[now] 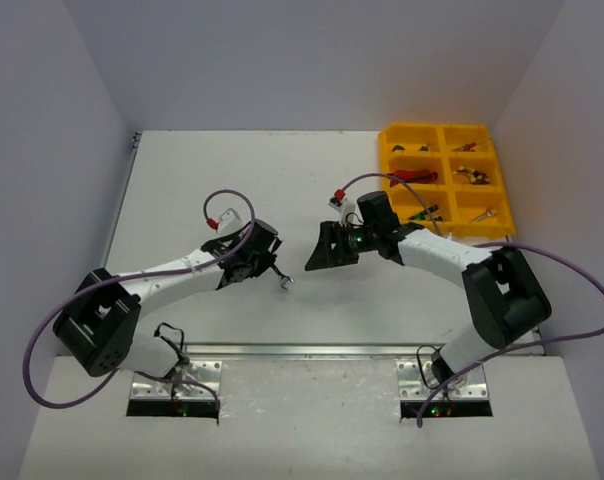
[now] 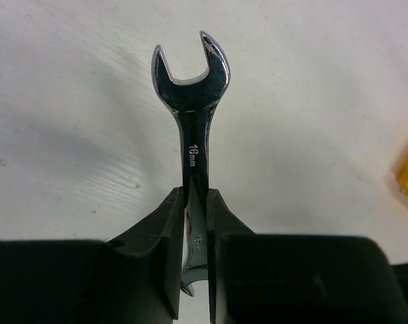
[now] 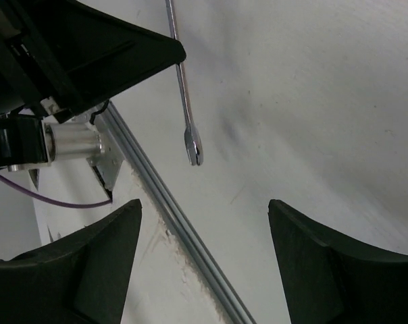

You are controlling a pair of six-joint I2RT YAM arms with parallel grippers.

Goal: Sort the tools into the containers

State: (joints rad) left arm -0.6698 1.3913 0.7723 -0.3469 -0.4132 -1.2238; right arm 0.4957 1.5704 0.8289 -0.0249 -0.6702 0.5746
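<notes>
Well left of yellow tray, above table: 1 silver wrench pinched by its shank in left gripper. Right gripper just beside it, jaws apart, empty. Likely to slip or drop if released before a firm handover grip.

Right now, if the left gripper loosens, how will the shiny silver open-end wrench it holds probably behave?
Probably stiff: the silver wrench stands straight out of the left gripper without sagging. Likely slippery: its surface is polished and only its narrow shaft is pinched. Being flat, it should not roll.
</notes>
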